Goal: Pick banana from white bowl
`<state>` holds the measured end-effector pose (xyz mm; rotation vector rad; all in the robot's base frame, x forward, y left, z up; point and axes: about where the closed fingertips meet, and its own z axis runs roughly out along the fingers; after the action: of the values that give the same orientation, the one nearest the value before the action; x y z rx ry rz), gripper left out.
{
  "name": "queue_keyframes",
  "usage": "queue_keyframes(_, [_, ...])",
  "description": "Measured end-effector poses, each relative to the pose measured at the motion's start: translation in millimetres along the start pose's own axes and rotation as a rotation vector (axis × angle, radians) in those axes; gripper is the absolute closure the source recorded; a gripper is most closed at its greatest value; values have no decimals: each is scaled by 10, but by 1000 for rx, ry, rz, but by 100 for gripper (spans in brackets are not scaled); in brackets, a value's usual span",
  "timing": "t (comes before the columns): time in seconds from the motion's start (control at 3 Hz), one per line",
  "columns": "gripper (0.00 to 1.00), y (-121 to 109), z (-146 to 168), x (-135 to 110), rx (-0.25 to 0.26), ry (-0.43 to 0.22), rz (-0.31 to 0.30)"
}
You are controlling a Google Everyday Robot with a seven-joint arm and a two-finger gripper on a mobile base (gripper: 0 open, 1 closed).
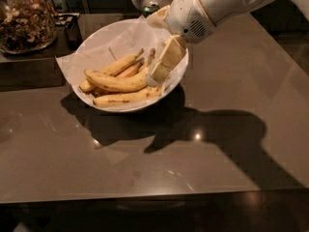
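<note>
The white bowl (104,40), lined with crinkled white paper, stands on the brown table at upper left of centre. It holds several yellow bananas. The longest, curved banana (116,82) lies across the middle of the pile, its right end under my gripper. My gripper (159,74) comes in from the upper right on a white arm and hangs over the bowl's right side, its cream fingers pointing down at the bananas' right ends.
A glass jar of nuts (24,18) stands at the back left on a darker counter. A dark small object (72,30) sits beside the bowl's left rim. The brown table (227,144) stretches to the front and right, crossed by the arm's shadow.
</note>
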<state>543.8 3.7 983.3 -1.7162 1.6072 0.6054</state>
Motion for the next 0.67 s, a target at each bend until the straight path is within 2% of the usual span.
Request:
queue_keyframes(0.33, [0, -2, 15, 6, -3, -3, 2])
queue_keyframes(0.67, [0, -13, 221, -106, -32, -77, -18])
